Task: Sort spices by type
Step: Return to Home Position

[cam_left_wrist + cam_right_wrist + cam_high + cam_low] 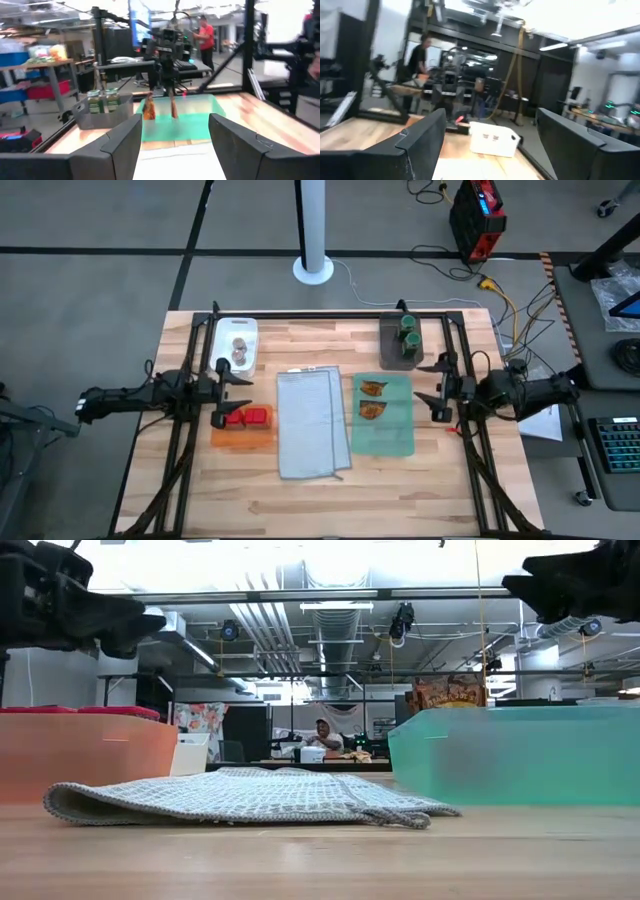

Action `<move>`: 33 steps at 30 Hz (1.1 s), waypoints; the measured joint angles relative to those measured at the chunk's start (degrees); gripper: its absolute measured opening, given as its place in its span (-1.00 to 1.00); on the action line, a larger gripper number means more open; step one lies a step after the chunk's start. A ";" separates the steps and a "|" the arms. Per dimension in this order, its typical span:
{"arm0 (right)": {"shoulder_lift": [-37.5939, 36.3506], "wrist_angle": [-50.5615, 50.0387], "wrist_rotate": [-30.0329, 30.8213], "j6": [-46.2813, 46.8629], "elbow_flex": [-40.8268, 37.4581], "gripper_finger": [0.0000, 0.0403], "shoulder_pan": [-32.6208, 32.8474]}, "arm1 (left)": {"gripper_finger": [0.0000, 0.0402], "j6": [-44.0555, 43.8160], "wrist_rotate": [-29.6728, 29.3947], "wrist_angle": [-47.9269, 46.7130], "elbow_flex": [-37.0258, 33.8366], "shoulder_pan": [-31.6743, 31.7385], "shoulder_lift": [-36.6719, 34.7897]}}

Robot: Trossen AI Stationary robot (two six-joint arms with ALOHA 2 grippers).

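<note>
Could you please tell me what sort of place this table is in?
Most likely a robotics lab or workshop: exposed ceiling ducts, a person at a workbench beyond the table, and a keyboard alongside.

Pale honey wood with plank lines across the bench [320, 500]. At centre, a grey cloth [312, 425], finely checked in the low view's weave. Left of it, a translucent orange tray [242, 439] under two red cans [256, 417]. Right of centre, a teal-green tray [385, 438] bearing two shiny orange-brown packets [373, 388]. Upper right of the bench, a dark grey bin [388, 360] with two green-topped jars [410, 337]. Upper left, a white bin [250, 330] carrying two clear greyish shakers [240, 347]. Black on both the left pincer [235, 393] and the right pincer [428, 388]. Grey floor [100, 220] all around. At the frame's top right, a red-and-black box [477, 215].
</note>
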 joint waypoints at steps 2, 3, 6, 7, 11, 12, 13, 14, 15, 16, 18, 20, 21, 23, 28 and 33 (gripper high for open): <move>0.01 -1.82 -1.91 -0.56 0.00 0.50 0.01 | 0.06 2.29 1.24 -0.37 0.00 -0.06 0.03; -0.10 -3.05 -2.63 -1.25 -0.02 0.51 0.03 | 0.06 3.12 1.46 -0.33 0.00 -0.06 -0.05; 0.12 -3.73 -3.18 -3.02 -0.02 0.55 0.00 | 0.06 3.73 1.42 -0.72 0.00 -0.06 -0.06; 0.11 -3.59 -3.10 -2.90 -0.02 0.55 0.00 | 0.06 3.75 1.43 -0.67 0.00 -0.04 -0.12; 0.40 -4.04 -2.69 2.19 -0.02 0.59 0.00 | 0.06 3.68 1.42 -0.66 0.00 -0.04 0.08; 0.59 -4.44 -2.71 4.12 -0.02 0.59 0.00 | 0.06 3.64 1.42 -0.56 0.00 -0.04 0.20; 0.89 -4.70 -2.69 6.18 -0.02 0.60 0.00 | 0.06 3.64 1.42 -0.51 0.00 -0.04 0.32; 1.18 -4.93 -2.70 8.23 -0.02 0.60 0.00 | 0.06 3.59 1.42 -0.61 0.00 -0.04 0.32; 1.44 -5.01 -2.69 10.24 -0.02 0.61 0.00 | 0.06 3.58 1.42 -0.62 0.00 -0.04 0.30; 1.64 -5.00 -2.71 12.33 -0.02 0.61 0.00 | 0.06 3.57 1.40 -0.59 0.00 -0.04 0.28; 2.10 -4.98 -2.71 16.28 -0.02 0.61 0.00 | 0.06 3.56 1.40 -0.59 0.00 -0.04 0.37; 2.35 -5.09 -2.69 19.96 -0.02 0.61 0.00 | 0.06 3.56 1.41 -0.59 0.00 -0.04 0.37; 2.35 -5.13 -2.70 21.53 -0.02 0.60 0.00 | 0.06 3.56 1.42 -0.58 -0.02 -0.04 0.46; 2.33 -5.09 -2.70 24.26 -0.02 0.59 0.00 | 0.06 3.56 1.42 -0.59 -0.02 -0.04 0.58; 2.33 -5.11 -2.69 27.37 -0.02 0.54 0.00 | 0.06 3.54 1.40 -0.48 -0.02 -0.04 1.02; 2.33 -5.12 -2.69 27.56 -0.02 0.50 0.00 | 0.06 3.54 1.40 -0.48 -0.02 -0.04 1.09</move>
